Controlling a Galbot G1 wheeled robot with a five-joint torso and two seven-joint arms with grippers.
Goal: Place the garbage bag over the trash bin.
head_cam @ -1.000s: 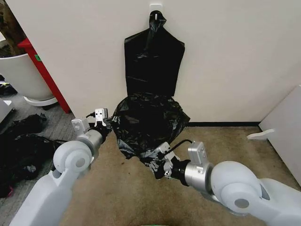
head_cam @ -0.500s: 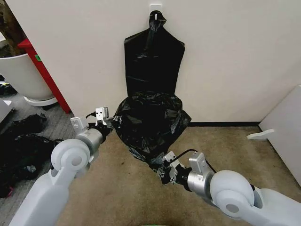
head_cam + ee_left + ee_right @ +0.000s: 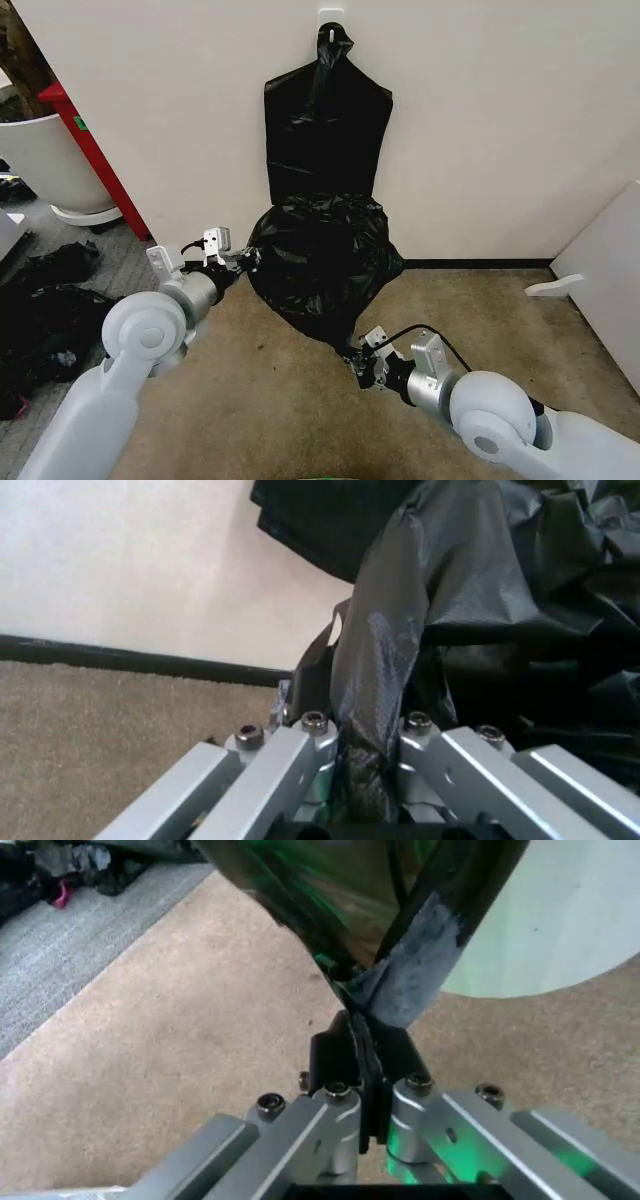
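The glossy black garbage bag (image 3: 322, 255) drapes over the trash bin against the wall, covering it in the head view. My left gripper (image 3: 243, 262) is shut on the bag's left edge; the left wrist view shows film (image 3: 385, 652) pinched between the fingers of that gripper (image 3: 360, 739). My right gripper (image 3: 360, 363) is well above the carpet, shut on the bag's front edge, which is stretched down to a point. In the right wrist view that gripper (image 3: 365, 1091) clamps the taut film (image 3: 390, 982), and the trash bin's pale round wall (image 3: 565, 922) shows behind it.
A flat black bag bundle (image 3: 328, 120) with a knotted top hangs on the wall above. A large white tub (image 3: 45, 160) and a red frame (image 3: 95, 160) stand at the left, with loose black bags (image 3: 45, 320) on the floor. A white panel (image 3: 605, 275) leans at the right.
My right gripper has drawn the bag's front edge down and toward me, stretching it into a tight point. The bag looks smoother. The left gripper has barely moved.
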